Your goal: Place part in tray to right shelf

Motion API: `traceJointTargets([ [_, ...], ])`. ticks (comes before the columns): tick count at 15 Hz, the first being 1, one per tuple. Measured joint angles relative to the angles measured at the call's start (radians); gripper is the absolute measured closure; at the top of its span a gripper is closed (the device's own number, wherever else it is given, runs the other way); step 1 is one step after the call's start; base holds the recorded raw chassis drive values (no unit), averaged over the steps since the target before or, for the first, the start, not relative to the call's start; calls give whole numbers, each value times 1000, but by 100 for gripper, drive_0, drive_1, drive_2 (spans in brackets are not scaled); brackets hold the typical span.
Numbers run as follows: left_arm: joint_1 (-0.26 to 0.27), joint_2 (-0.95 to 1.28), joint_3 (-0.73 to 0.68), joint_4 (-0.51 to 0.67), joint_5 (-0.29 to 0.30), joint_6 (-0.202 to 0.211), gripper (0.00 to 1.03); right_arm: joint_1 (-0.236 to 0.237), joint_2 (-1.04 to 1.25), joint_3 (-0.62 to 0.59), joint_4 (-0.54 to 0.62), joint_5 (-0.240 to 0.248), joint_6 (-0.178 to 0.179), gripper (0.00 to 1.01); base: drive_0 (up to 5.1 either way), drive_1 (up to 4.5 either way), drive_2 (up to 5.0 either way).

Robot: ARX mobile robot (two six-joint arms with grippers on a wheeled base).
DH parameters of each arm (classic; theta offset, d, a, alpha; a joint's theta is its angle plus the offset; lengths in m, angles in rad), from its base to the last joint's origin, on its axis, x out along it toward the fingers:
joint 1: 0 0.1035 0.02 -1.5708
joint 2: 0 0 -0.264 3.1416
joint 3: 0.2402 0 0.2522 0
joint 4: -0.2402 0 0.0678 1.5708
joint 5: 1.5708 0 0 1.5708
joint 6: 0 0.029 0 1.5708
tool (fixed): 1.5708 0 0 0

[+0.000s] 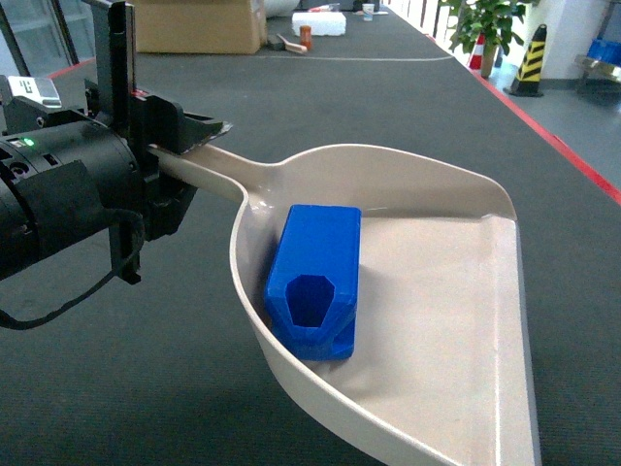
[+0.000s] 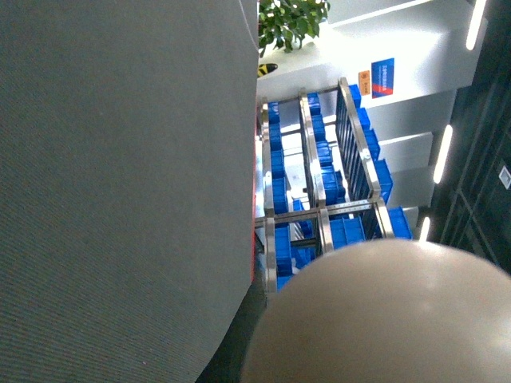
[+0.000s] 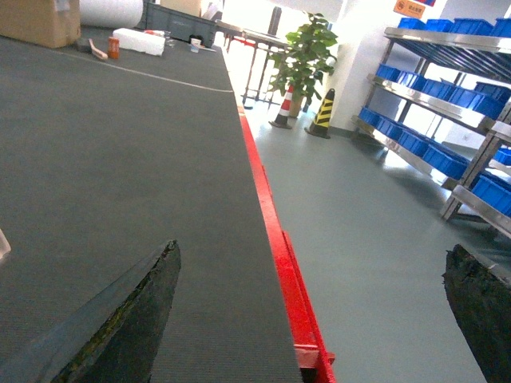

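Observation:
The cream tray (image 1: 437,291) hangs over the dark grey surface, its long handle (image 1: 209,170) running back to the left. My left gripper (image 1: 189,160) is shut on that handle. The bright-blue part (image 1: 315,282) lies inside the tray against its left rim, hexagonal hollow facing me. In the left wrist view the tray's rounded back (image 2: 383,319) fills the lower right and hides the fingers. My right gripper (image 3: 307,319) is open, nothing between its dark fingers (image 3: 120,335), above the surface's red edge. The right shelf (image 3: 447,100) with blue crates stands across the floor; it also shows as a steel rack (image 2: 319,211).
A cardboard box (image 1: 199,24), a white foam box (image 1: 318,21) and an orange bottle (image 1: 306,36) sit at the far end of the surface. A red strip (image 3: 275,231) marks its right edge. A potted plant (image 3: 307,48) and striped cones (image 3: 323,112) stand on the floor.

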Motion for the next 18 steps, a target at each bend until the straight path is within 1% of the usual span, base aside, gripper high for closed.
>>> traceJointTargets([
  [10, -1, 0, 0, -1, 6, -1, 89, 0, 0, 0, 0, 0, 0, 3, 0, 0, 0],
  [18, -1, -3, 0, -2, 5, 0, 89, 0, 0, 0, 1, 0, 0, 3, 503, -241, -241],
])
